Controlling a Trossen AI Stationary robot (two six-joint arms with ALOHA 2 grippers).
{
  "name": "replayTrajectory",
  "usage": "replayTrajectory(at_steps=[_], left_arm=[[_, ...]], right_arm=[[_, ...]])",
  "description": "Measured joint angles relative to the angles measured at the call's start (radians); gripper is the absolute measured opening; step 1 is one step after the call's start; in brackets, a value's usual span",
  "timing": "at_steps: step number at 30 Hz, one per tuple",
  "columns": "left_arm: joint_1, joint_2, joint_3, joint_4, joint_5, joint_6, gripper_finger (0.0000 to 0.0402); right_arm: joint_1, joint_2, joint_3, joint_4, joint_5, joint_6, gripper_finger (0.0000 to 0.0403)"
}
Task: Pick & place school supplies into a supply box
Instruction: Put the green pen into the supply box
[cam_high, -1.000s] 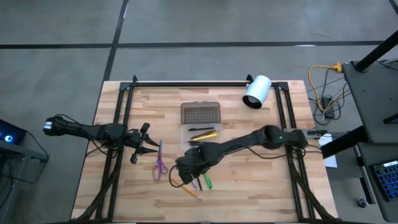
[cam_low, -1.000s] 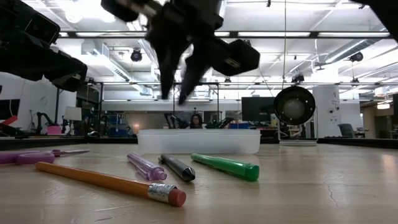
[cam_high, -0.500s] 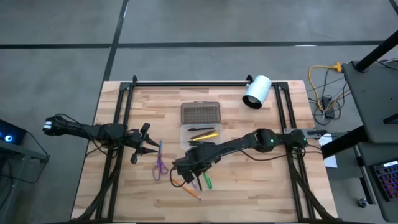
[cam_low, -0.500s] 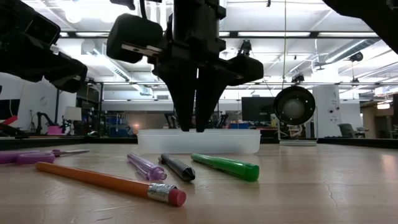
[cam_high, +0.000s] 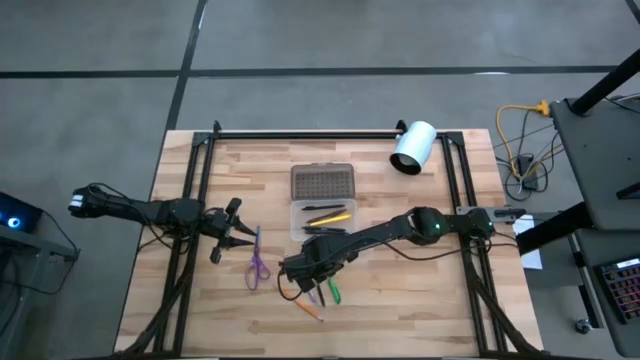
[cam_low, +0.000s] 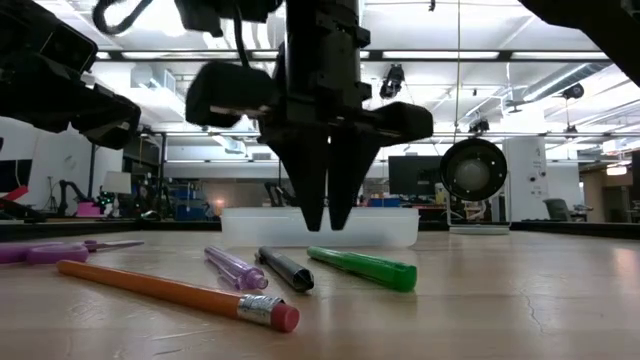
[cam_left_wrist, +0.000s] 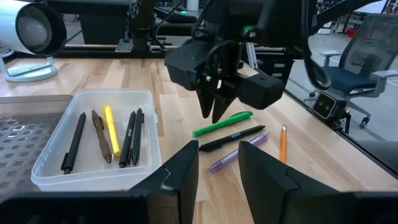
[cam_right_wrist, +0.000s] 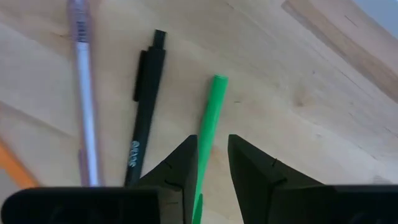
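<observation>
Desk (cam_high: 420, 300) of pale wood planks carries everything, with a white cylinder (cam_high: 412, 147) lying near its far right corner. Toward the far edge at mid-width sits the supply box (cam_high: 322, 222), a clear shallow tray with its grey dotted lid (cam_high: 322, 182) folded open behind it; inside lie several dark pens and a yellow one (cam_left_wrist: 111, 129). Nearer the front edge, just beside the box, the right gripper (cam_low: 327, 218) points straight down with its jaws narrowly parted above a green pen (cam_right_wrist: 208, 124), apart from it. Beside that pen lie a black pen (cam_right_wrist: 144, 106), a translucent purple pen (cam_right_wrist: 83, 93) and an orange pencil (cam_low: 170, 292). Purple-handled scissors (cam_high: 257, 264) rest toward the left edge, by the left gripper (cam_high: 240, 236), jaws parted.
</observation>
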Motion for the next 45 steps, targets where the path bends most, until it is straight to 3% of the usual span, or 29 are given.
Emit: replayTrajectory(at_steps=[45], left_arm=[[0.000,0.001,0.000,0.000,0.000,0.000,0.0099]], right_arm=[[-0.011,-0.007,-0.046,0.080,0.005,-0.009,0.0073]])
